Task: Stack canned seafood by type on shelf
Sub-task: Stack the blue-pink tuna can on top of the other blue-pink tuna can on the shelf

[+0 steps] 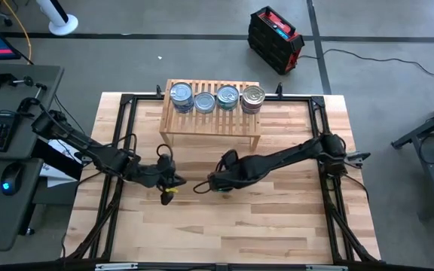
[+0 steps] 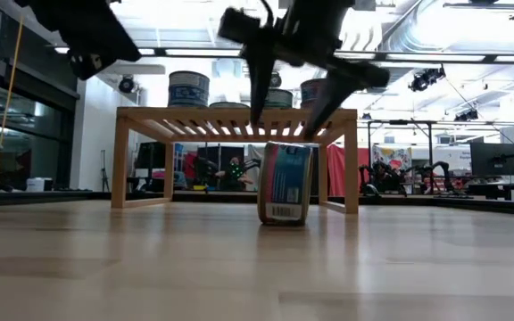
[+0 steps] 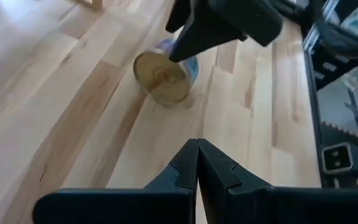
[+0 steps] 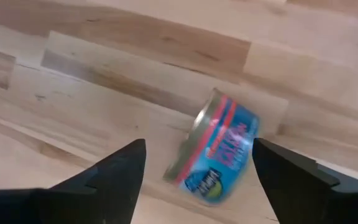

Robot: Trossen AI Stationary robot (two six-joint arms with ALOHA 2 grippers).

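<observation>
Low view showed the blue-and-red can standing on its edge on the counter just in front of the shelf, free between the spread fingers of the right hand. The left hand was pressed together nearby.
</observation>
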